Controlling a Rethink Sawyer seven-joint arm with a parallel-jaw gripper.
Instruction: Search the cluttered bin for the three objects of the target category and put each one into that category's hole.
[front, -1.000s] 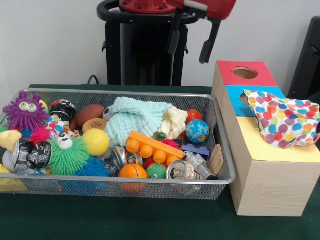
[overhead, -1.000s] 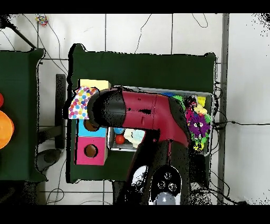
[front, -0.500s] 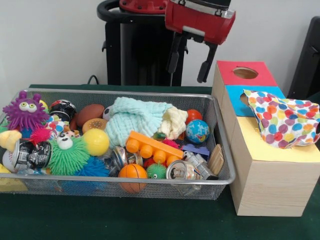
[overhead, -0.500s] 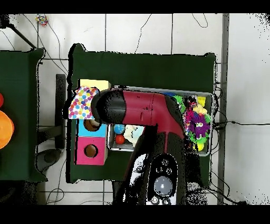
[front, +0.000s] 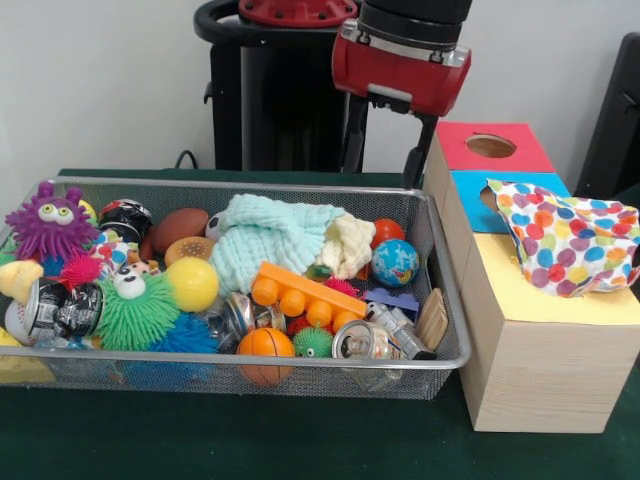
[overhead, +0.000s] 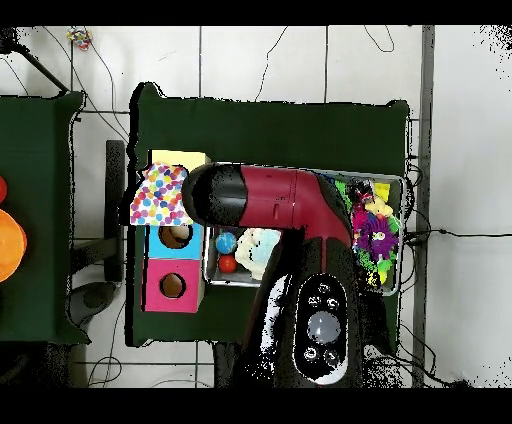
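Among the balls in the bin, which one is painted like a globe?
The blue and green globe ball, near the bin's right end beside the small red ball; the others are plain or sports-patterned.

From above, my arm (overhead: 290, 205) covered most of the bin (overhead: 392, 182). The spotted cloth (front: 565, 235) hid the yellow hole and half the blue hole (front: 489, 196).

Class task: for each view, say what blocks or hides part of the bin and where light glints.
Front view: the picture's edge cuts off the bin's front left corner; a can glints. Overhead view: the arm hides most of the bin; no glint is evident.
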